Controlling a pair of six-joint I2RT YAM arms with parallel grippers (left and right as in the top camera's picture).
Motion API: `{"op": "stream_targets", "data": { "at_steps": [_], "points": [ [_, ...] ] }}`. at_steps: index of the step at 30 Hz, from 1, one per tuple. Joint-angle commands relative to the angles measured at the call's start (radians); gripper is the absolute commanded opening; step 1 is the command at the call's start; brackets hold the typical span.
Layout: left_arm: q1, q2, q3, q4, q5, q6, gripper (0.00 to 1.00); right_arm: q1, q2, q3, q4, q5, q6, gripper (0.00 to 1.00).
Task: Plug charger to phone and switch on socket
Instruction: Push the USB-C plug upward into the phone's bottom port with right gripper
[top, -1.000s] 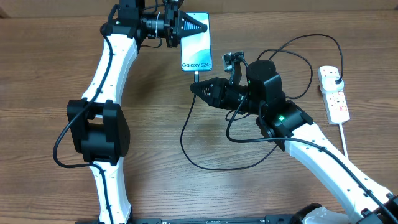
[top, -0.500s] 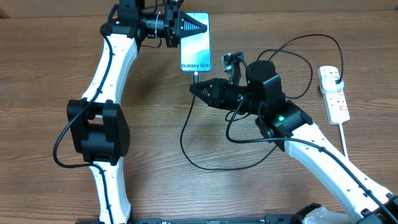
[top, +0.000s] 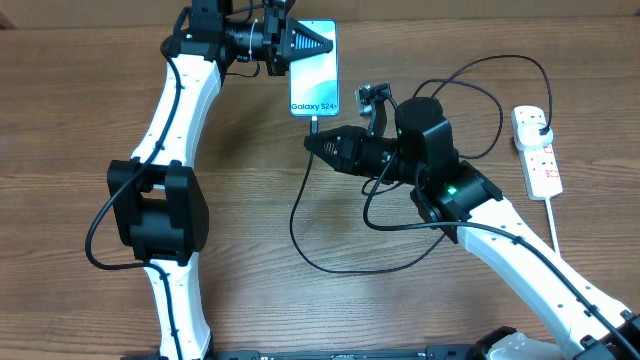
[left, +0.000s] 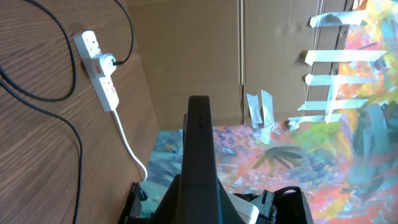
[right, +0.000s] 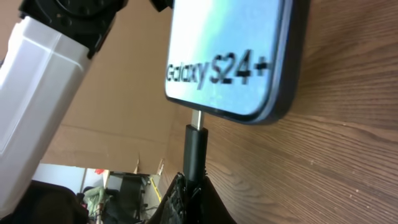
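Currently, nearest the base, the charger (right: 195, 149) cable loops on the table (top: 80, 120). The right gripper (top: 312, 141) has its jaws pinched on the connector, metal tip at the bottom port of the phone (right: 236, 56), part still showing. The socket (top: 537, 150) sits far right, cable plugged in. The left gripper (top: 328, 42) has jaws closed, tip over the phone's far end, contact unclear.

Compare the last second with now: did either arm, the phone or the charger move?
Nothing visibly changed. The left gripper stays shut over the phone, the right gripper stays shut on the charger, its tip at the phone's port; the socket lies as before.
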Motion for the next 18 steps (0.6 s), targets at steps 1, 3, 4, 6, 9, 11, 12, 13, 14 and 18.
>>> {"op": "stream_targets", "data": {
  "at_steps": [1, 3, 4, 6, 9, 11, 12, 13, 14, 18],
  "points": [
    [0.0, -0.004, 0.016, 0.003, 0.062, 0.024, 0.04, 0.002, -0.002, 0.0, 0.027, 0.021, -0.001, 0.04],
    [0.0, -0.004, 0.016, 0.003, 0.062, 0.024, 0.04, 0.002, -0.002, 0.0, 0.026, 0.021, -0.001, 0.04],
    [0.0, -0.004, 0.016, 0.003, 0.062, 0.024, 0.04, 0.002, -0.002, 0.0, 0.026, 0.021, -0.001, 0.04],
    [-0.001, -0.004, 0.016, 0.003, 0.062, 0.024, 0.04, -0.001, -0.002, 0.0, 0.026, 0.021, -0.001, 0.04],
    [-0.001, -0.004, 0.016, 0.0, 0.062, 0.023, 0.04, -0.014, -0.002, 0.0, 0.004, 0.021, 0.0, 0.04],
    [-0.001, -0.004, 0.016, 0.0, 0.062, 0.016, 0.04, -0.023, -0.002, 0.0, -0.004, 0.003, 0.0, 0.04],
    [0.001, -0.004, 0.016, 0.0, 0.061, 0.016, 0.04, -0.027, -0.002, 0.0, -0.003, -0.019, 0.0, 0.04],
    [0.001, -0.004, 0.016, 0.0, 0.061, 0.016, 0.04, -0.027, -0.002, 0.0, -0.001, -0.026, 0.0, 0.04],
    [0.002, -0.004, 0.016, 0.0, 0.06, 0.012, 0.04, -0.026, -0.002, 0.0, 0.002, -0.038, 0.0, 0.04],
    [0.002, -0.004, 0.016, 0.0, 0.042, -0.003, 0.04, -0.026, -0.002, 0.0, 0.005, -0.077, -0.001, 0.04]
  ]
}}
